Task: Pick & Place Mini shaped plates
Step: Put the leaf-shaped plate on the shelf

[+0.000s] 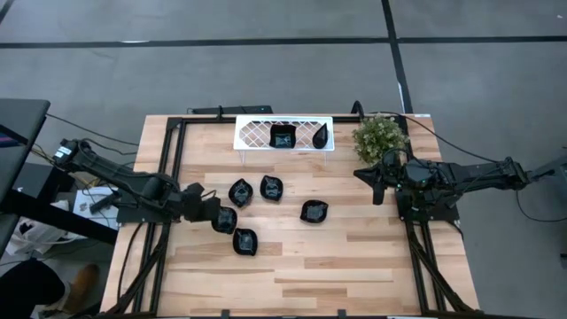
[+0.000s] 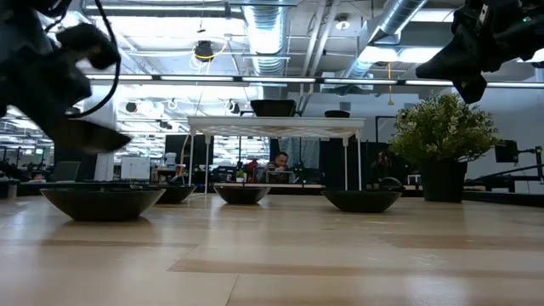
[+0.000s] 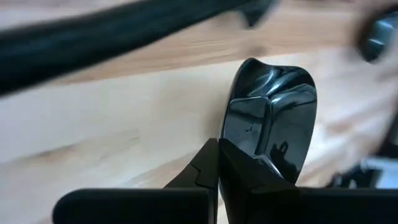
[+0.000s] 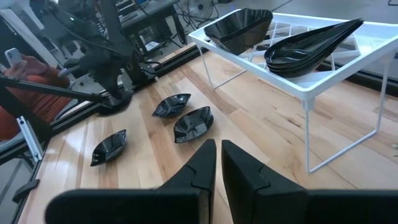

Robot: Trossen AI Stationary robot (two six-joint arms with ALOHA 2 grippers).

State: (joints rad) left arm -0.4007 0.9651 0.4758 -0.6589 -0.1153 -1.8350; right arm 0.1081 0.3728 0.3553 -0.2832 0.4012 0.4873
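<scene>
The left gripper (image 1: 223, 219) is pinching its fingers on the rim of a glossy black squarish mini plate (image 3: 272, 118) above the wooden surface (image 1: 354, 257), so that thin edge-grip is risking a slip, while the right gripper (image 1: 376, 184), fingers together, is idling near the plant (image 1: 379, 136).

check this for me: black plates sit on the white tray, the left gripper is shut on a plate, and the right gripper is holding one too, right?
Not quite. The right gripper holds nothing, as the right wrist view shows. The rest stands: black plates sit on the white tray, and the left gripper is shut on a plate.
</scene>
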